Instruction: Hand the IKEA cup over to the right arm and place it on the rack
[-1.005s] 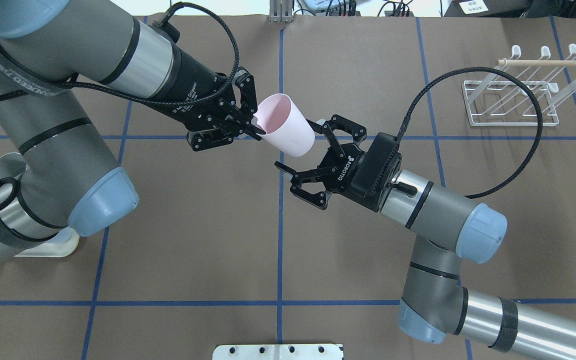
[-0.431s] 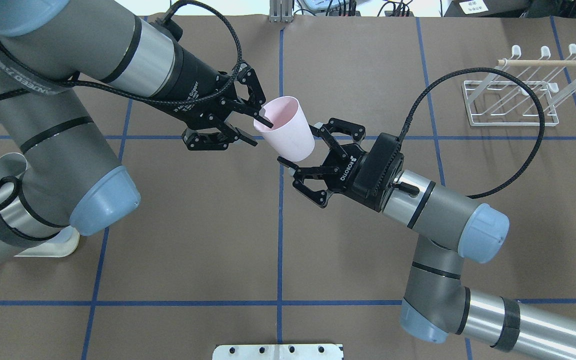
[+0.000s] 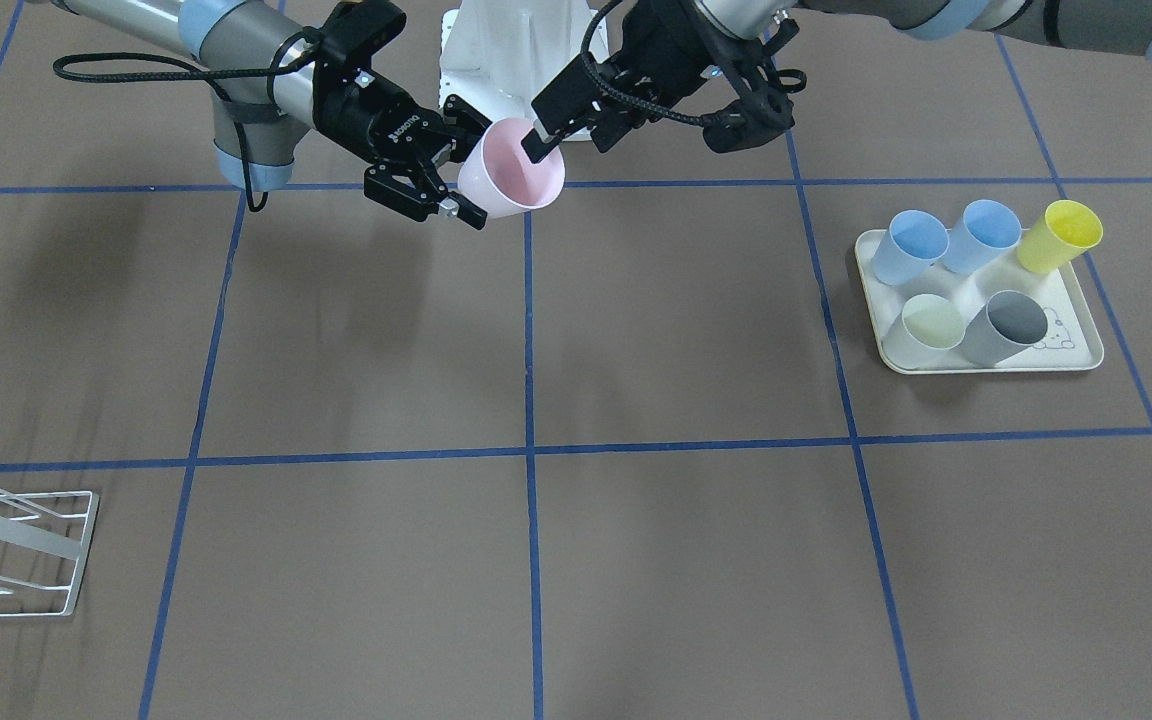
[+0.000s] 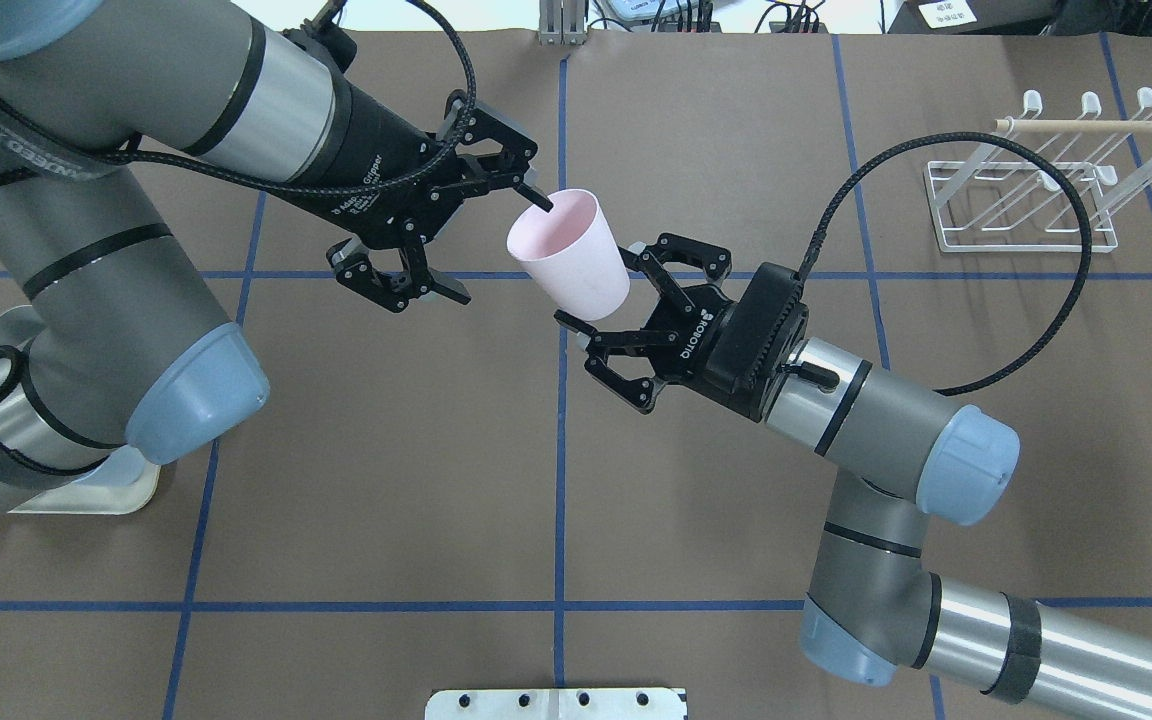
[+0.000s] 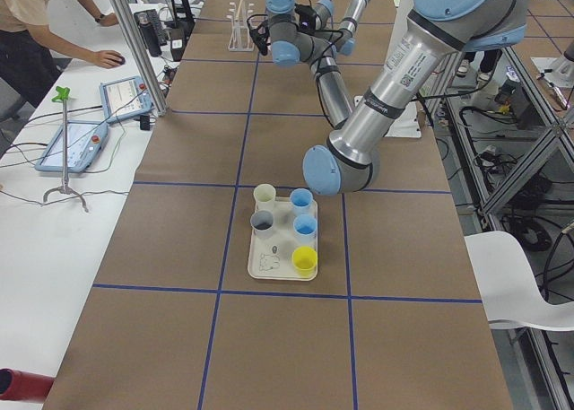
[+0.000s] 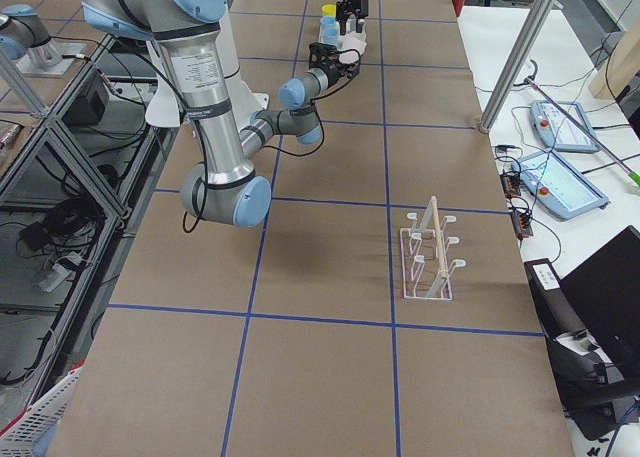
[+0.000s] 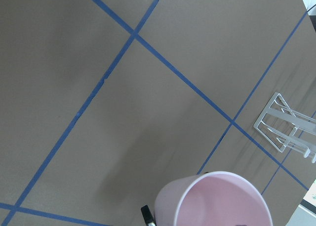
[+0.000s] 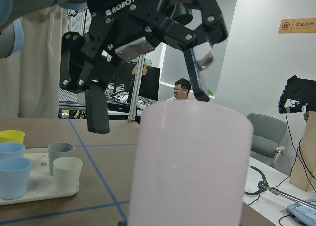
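Pink cup [image 4: 576,262]: frame centre, raised.
Right jaws: clamped around cup base.
Left jaws: spread wide, holding nothing.

**Covered and Cut Off**

The pink cup [image 4: 572,255] covers the spot where the right jaws meet its base. Well to the left of the left jaws, the cream tray [image 4: 86,497] lies mostly under the left arm [image 4: 86,260]. Far from both jaws, the rack [image 3: 31,541] runs off the front-facing view's edge.
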`<state>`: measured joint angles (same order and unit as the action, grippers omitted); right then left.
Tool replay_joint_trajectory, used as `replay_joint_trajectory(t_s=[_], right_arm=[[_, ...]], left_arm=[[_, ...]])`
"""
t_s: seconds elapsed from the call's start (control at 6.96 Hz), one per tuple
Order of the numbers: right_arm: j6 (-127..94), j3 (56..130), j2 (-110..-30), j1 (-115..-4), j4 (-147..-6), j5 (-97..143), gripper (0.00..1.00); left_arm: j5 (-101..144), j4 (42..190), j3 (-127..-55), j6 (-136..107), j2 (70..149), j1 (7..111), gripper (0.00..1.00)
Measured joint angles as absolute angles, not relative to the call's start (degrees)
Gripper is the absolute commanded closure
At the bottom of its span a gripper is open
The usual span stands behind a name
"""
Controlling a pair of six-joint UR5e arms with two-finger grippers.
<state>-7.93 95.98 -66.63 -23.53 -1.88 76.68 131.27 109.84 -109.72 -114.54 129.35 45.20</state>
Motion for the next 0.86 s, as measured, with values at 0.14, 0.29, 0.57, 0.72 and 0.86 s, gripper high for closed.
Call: replay_joint_trajectory(t_s=[0.14, 0.29, 0.57, 0.72, 0.86], right_arm=[[-8.17, 97.33, -67.17, -24.52, -5.69, 76.66, 0.57], [-8.63, 100.43, -68.33, -25.99, -13.05, 76.64, 0.58], [-9.04, 109.71, -71.42, -29.91, -34.28, 76.79, 0.66], [-8.9, 114.15, -72.87, -32.47, -45.85, 77.62, 0.67], [-7.85, 117.02, -73.7, -36.3, -56.16, 81.45, 0.66]], left_arm=[[131.28, 109.69, -109.94, -113.31, 128.51, 45.9, 0.0], [131.19, 109.14, -110.03, -109.7, 126.61, 46.98, 0.0], [130.77, 102.92, -110.23, -93.81, 121.38, 50.3, 0.0], [130.4, 98.82, -110.27, -82.73, 118.33, 52.78, 0.0], [129.94, 96.71, -110.25, -70.23, 113.97, 56.0, 0.0]])
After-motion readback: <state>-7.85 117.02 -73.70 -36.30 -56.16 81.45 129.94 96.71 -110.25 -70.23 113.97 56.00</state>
